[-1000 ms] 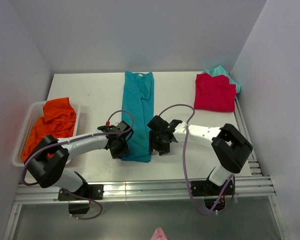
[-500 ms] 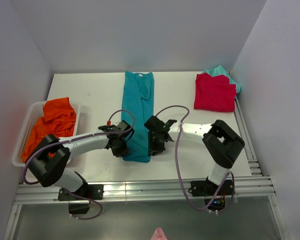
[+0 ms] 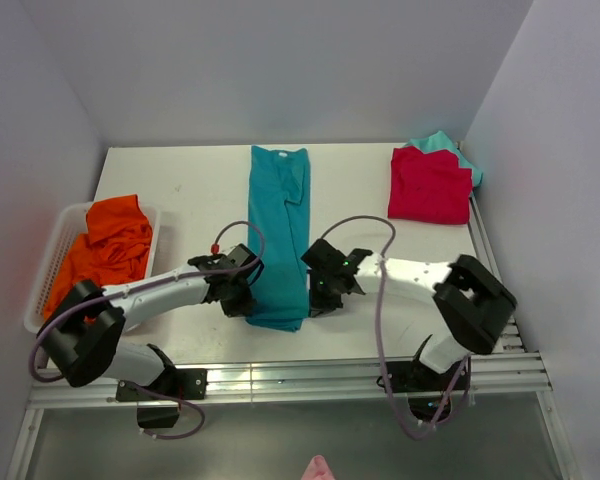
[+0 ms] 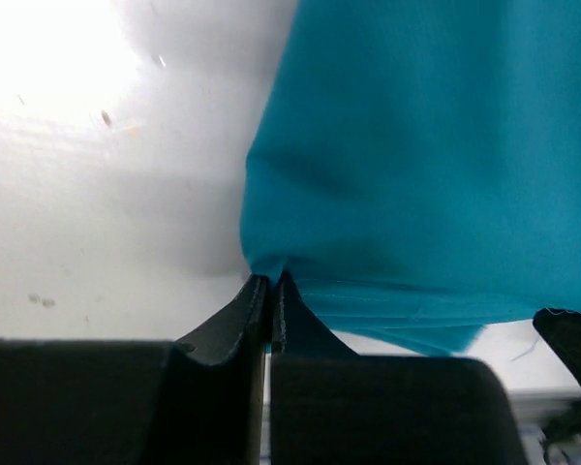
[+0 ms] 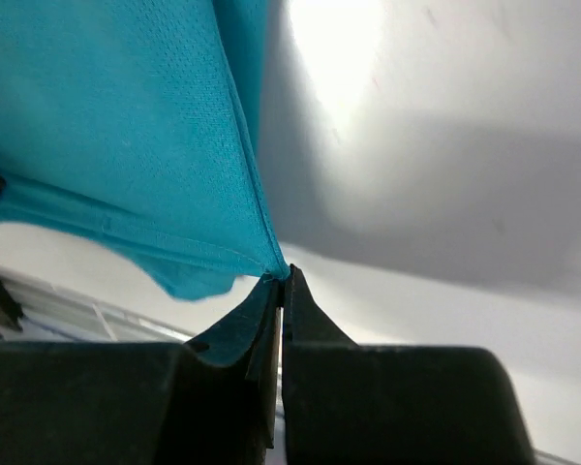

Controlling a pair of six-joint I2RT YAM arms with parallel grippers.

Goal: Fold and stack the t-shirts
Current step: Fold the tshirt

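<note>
A teal-blue t-shirt lies as a long narrow strip down the middle of the white table, collar at the far end. My left gripper is shut on its near left edge, and my right gripper is shut on its near right edge. Both pinch the cloth at the fingertips and the hem hangs lifted a little off the table. A folded red t-shirt rests on a light-teal one at the far right. An orange t-shirt is bunched in a basket.
The white mesh basket sits at the left edge of the table. Grey walls close in the table on three sides. A metal rail runs along the near edge by the arm bases.
Both grippers have closed on the near corners of the teal-blue t-shirt. The right gripper has shifted slightly right and nearer, and the near hem is now drawn straight between the grippers.
</note>
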